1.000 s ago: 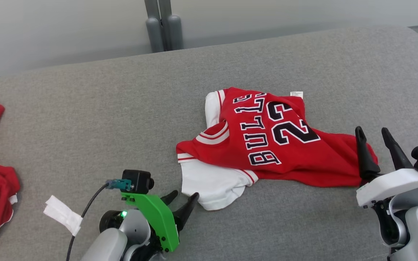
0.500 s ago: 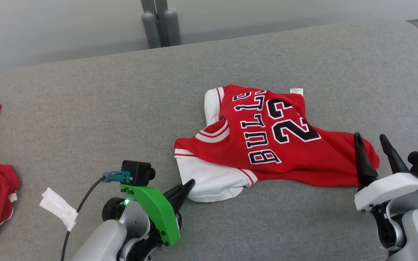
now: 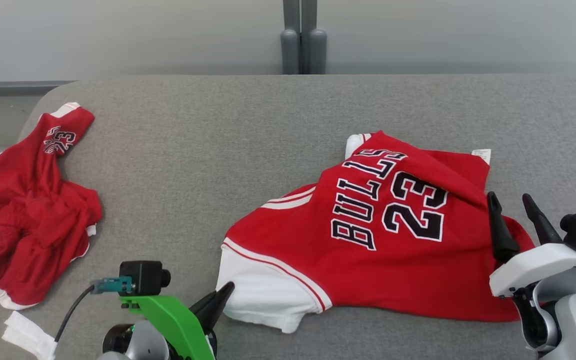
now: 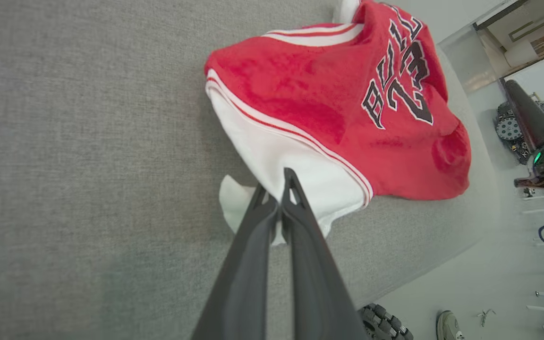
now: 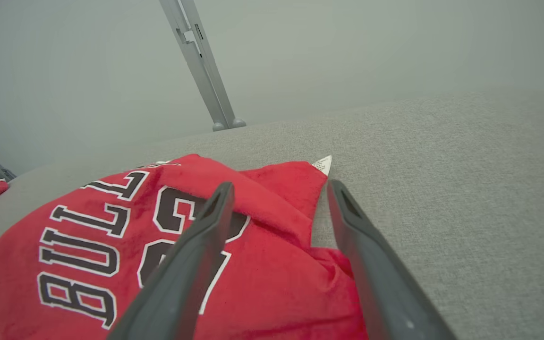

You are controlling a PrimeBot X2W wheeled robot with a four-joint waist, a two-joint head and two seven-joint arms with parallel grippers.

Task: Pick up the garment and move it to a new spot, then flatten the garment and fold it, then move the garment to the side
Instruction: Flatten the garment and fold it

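A red garment (image 3: pixel 383 240), a jersey printed BULLS 23 in black letters edged with white, lies partly spread out right of centre on a grey cloth-covered surface (image 3: pixel 193 150). Its white panel (image 3: pixel 263 295) forms the near left corner, and a small white label (image 3: pixel 482 155) sticks out at the far right corner.

At the near left, the left gripper (image 3: pixel 225 291) has its two dark fingers pressed together on the edge of that white panel, pinching the cloth. A green bracket (image 3: pixel 168 315) with a small black camera sits on its wrist.

At the garment's right end, the right gripper (image 3: pixel 508 199) stands with its fingers spread apart and grips nothing. One finger is over the red cloth and the other over the bare grey surface beside it.

Well apart, at the far left, a second red garment (image 3: pixel 33 200) lies crumpled. A white slip (image 3: pixel 23 337) lies near it. Grey posts (image 3: pixel 303 45) stand behind the far edge.
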